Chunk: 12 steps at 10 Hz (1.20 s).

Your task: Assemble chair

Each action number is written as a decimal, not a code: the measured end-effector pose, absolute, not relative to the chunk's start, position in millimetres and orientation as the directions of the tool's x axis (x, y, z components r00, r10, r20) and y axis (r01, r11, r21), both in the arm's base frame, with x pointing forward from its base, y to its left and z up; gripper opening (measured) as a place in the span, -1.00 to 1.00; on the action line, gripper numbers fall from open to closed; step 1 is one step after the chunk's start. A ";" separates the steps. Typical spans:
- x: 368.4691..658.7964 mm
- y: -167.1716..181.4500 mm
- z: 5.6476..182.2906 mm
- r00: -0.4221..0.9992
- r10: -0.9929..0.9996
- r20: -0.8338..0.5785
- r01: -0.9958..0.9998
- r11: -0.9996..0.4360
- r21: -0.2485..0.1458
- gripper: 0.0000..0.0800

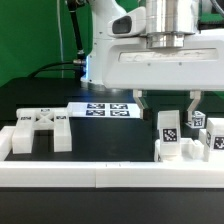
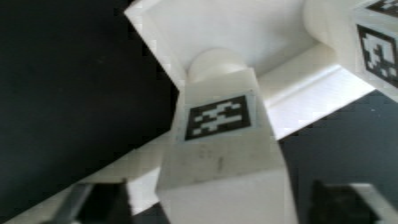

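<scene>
My gripper (image 1: 165, 108): the two jaws stood apart, one on each side of the chair post. The wrist view showed a dark gap at each side, so nothing was clamped.
Chair post (image 1: 168, 134): it seemed upright, with its tag facing the exterior camera. It stood at 6 o'clock directly under my gripper, close to the front border rail (image 1: 110, 176).
Neighbour blocks (image 1: 200, 128): more tagged white chair blocks stood just beside the post, at 3 o'clock from it in the exterior view.
Other chair parts (image 1: 40, 130): they lay flat and well apart, at 9 o'clock from the post.
Marker board (image 1: 105, 108): it lay at 11 o'clock from the post and had no part in this step.
Risk, uneven contact: I judged that one jaw could touch first if I was not centred. Then the post would turn or tip over.
Risk, neighbours: my jaw at the 3 o'clock side had little room, and it could push the neighbour blocks.
Risk, shallow grip: if I held only the top of the smooth post, it might slip or swing when lifted.
</scene>
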State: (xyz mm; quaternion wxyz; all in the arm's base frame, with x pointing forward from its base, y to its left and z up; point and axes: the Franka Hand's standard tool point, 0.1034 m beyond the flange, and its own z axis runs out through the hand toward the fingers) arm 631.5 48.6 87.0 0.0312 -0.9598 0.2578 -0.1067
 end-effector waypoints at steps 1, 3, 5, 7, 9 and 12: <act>631.5 48.6 87.0 0.844 -0.502 0.189 -0.488 -0.865 -0.115 -0.27; 631.6 48.5 87.1 0.836 -0.516 0.188 -0.502 -0.857 -0.119 -0.28; 631.6 48.6 87.0 0.815 -0.551 0.182 -0.536 -0.835 -0.127 -0.28; 631.3 48.8 86.4 0.732 -0.662 0.162 -0.645 -0.749 -0.150 -0.28; 631.2 48.4 86.0 0.646 -0.750 0.142 -0.731 -0.661 -0.169 -0.28; 630.4 47.6 85.2 0.504 -0.857 0.108 -0.836 -0.516 -0.189 -0.27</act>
